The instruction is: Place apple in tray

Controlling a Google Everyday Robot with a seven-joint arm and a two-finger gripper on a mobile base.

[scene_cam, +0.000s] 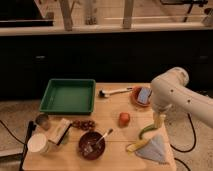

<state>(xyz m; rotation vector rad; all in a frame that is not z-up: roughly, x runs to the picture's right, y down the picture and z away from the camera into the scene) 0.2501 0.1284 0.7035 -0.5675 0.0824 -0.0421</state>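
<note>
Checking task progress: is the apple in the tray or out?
Out. The apple sits on the table right of the tray, which looks empty; the gripper hangs farther right, apart from it.
</note>
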